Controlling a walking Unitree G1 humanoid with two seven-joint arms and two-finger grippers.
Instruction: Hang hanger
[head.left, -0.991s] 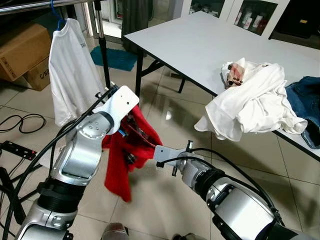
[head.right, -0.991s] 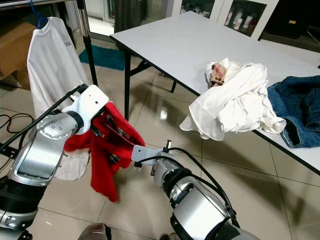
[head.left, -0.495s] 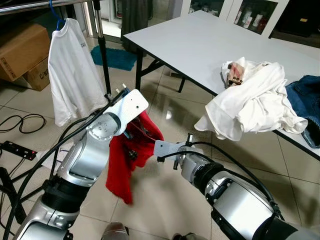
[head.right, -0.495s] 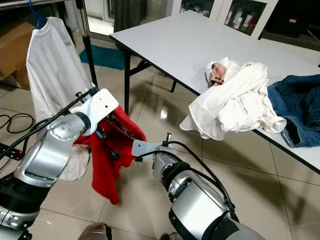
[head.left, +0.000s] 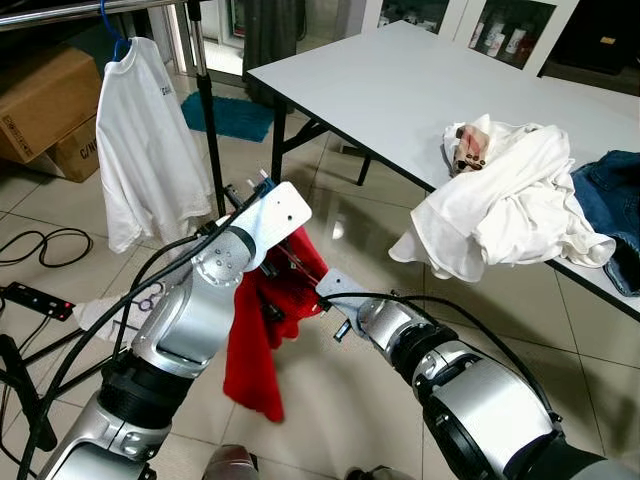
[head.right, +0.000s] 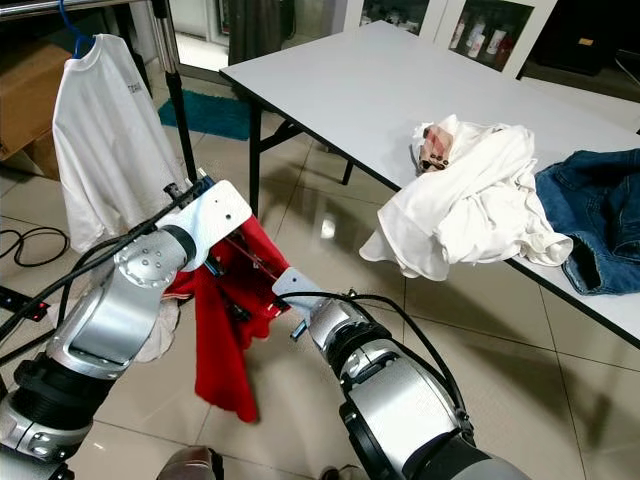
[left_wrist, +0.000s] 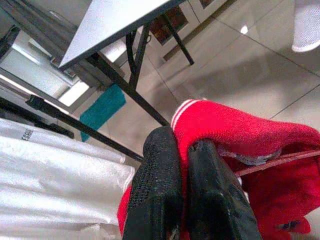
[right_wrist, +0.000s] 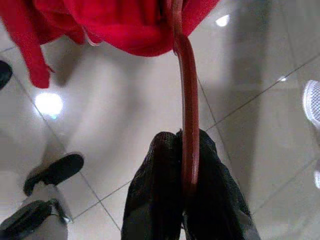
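Left gripper (left_wrist: 182, 200) was clamped on the red knit garment (head.left: 262, 330); right gripper (right_wrist: 186, 200) pinched the dark-red hanger rod (right_wrist: 186, 115), low between both arms. Best kept level, lifted toward the metal rail (head.left: 90, 8).

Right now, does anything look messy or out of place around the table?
Yes. A heap of white clothes lies crumpled at the edge of the grey table, one flap hanging over the side. The red garment sits bunched and lopsided on its red hanger, held between the left gripper and right gripper.
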